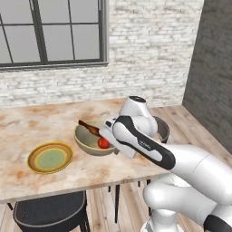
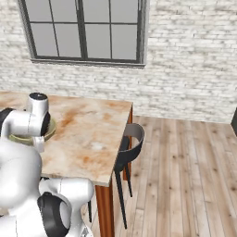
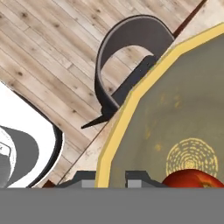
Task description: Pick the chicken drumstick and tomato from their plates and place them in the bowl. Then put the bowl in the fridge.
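Here, at the far left of the marble-topped table (image 1: pixel 27 131), the yellow-rimmed plate (image 1: pixel 50 157) with its greenish centre lies bare near the front edge, with a dark chair (image 1: pixel 50 213) tucked below it. Just right of that plate, and a little farther back, stands the bowl (image 1: pixel 88 140), olive-tan outside. The chicken drumstick (image 1: pixel 89 128) leans inside it, its thin end sticking up over the far-left rim, and the tomato (image 1: pixel 103 143) rests in the bottom toward the near right.

Right beside the tomato comes the gripper (image 3: pixel 110 178) (its tips are mostly hidden behind the white wrist in the left base view). In the hand view the two dark fingertips (image 3: pixel 139 176) straddle the bowl's yellow-edged rim, one outside and one inside, drawn close together with only the rim between them, so the jaws are pinched onto the bowl's near-right edge. The tomato shows there just inside the rim, close by the inner fingertip and not touching it as far as can be told.

Farther right, a second dark chair (image 2: pixel 131 139) stands at the table's right end on the plank floor (image 2: pixel 185 176). In the right base view the bowl's edge peeks out behind the arm's wrist.
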